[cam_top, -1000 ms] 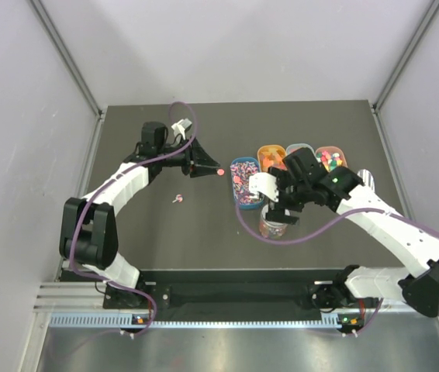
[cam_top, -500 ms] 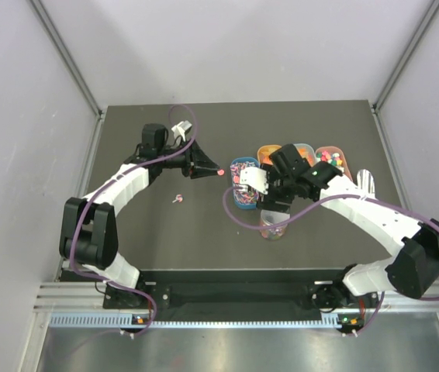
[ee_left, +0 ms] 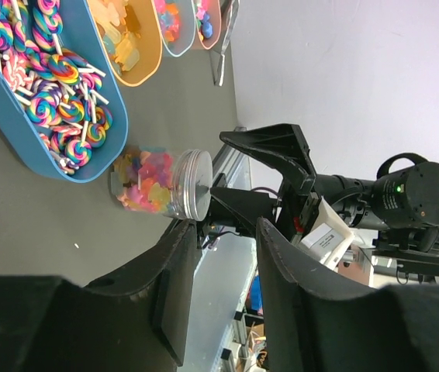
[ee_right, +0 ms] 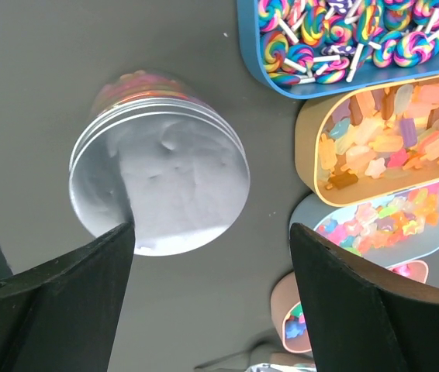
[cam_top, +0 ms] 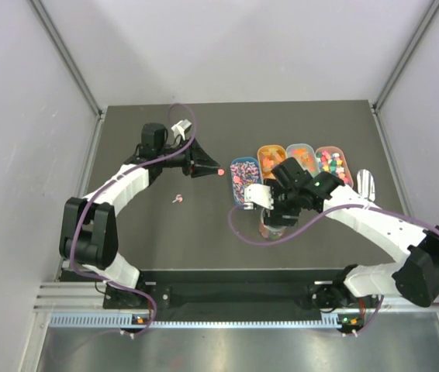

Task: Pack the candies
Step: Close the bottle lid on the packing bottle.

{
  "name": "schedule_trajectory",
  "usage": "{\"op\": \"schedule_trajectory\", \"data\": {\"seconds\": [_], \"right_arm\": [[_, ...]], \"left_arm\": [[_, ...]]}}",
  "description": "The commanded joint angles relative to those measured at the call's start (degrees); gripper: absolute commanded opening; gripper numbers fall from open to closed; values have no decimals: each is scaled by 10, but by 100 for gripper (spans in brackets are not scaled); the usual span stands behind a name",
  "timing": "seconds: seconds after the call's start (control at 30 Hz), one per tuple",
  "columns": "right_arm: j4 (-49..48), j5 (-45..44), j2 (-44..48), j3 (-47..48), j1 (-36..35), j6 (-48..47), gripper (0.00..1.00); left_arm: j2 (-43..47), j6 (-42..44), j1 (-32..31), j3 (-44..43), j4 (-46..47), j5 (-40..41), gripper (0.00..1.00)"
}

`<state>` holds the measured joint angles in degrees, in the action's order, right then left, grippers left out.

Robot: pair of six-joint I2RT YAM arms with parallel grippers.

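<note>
The candies fill several oval trays: swirl lollipops in the blue tray (cam_top: 243,180) (ee_right: 343,39), gummies in the orange tray (cam_top: 269,158) (ee_right: 382,139), more in the pale blue tray (cam_top: 301,153) and the pink tray (cam_top: 330,160). A clear jar (cam_top: 271,228) (ee_left: 146,180) holds candies under a silver lid (ee_right: 160,186). My right gripper (cam_top: 275,208) (ee_right: 212,229) hangs open just above that lid, its fingers wide apart and empty. My left gripper (cam_top: 208,168) (ee_left: 227,225) hovers open, left of the trays, with nothing between its fingers.
One loose pink lollipop (cam_top: 178,199) lies on the dark table (cam_top: 157,232) in front of the left gripper. A pale scoop (cam_top: 365,183) rests right of the pink tray. Grey walls close in the table on three sides.
The right gripper came down a little over the jar with its fingers a little narrower. The left arm has stayed put.
</note>
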<state>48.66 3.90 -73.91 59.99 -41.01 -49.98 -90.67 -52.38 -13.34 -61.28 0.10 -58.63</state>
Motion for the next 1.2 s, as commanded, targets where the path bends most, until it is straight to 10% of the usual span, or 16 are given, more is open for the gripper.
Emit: {"op": "schedule_trajectory", "data": {"seconds": [0.0, 1.17], "right_arm": [[8, 3, 18, 2, -14, -12, 81], [-59, -49, -75, 63, -77, -38, 88]], "left_arm": [[8, -3, -2, 5, 37, -7, 42], [11, -19, -2, 11, 55, -15, 47]]}}
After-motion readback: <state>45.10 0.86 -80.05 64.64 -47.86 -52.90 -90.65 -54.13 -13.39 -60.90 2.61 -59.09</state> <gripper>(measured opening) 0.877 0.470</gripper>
